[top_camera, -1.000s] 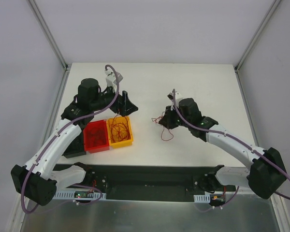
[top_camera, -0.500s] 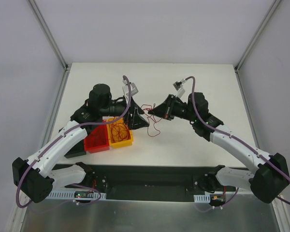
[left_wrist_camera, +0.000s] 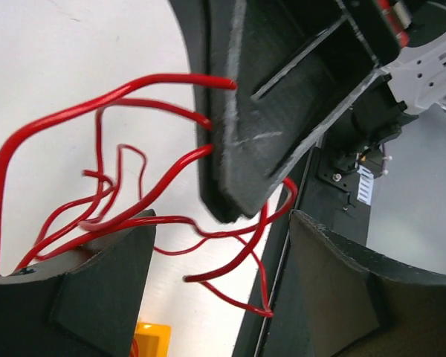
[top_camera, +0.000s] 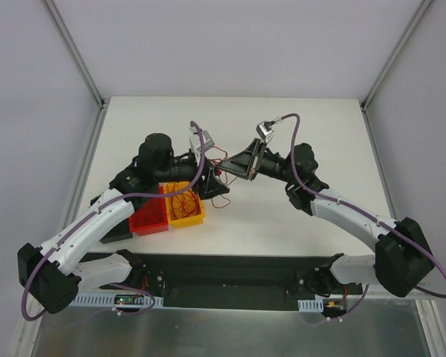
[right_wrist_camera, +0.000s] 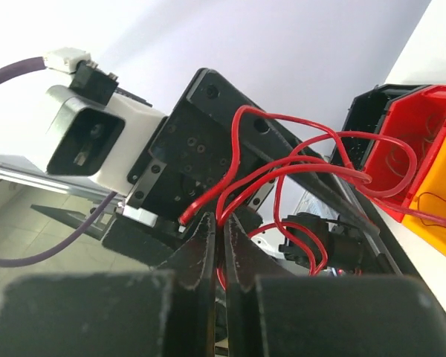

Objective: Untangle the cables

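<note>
Now | right fingers [right_wrist_camera: 197,256] raised, pinching cables [left_wrist_camera: 186,77] | left fingers [left_wrist_camera: 97,290] apart, facing

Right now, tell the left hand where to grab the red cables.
Probably grip the red cables at the slack strands just past the shut right hand, coming from the left arm's side: those strands cross between the fingers of the open left hand.

The cables [top_camera: 220,159] are hair-thin red wires, curled and looped into a loose snarl just above the centre of the top view. More of them (coiled, also red) lie lower left of that. In both wrist views the cables [left_wrist_camera: 171,76] [right_wrist_camera: 305,158] arc in tangled, crossing strands.
</note>
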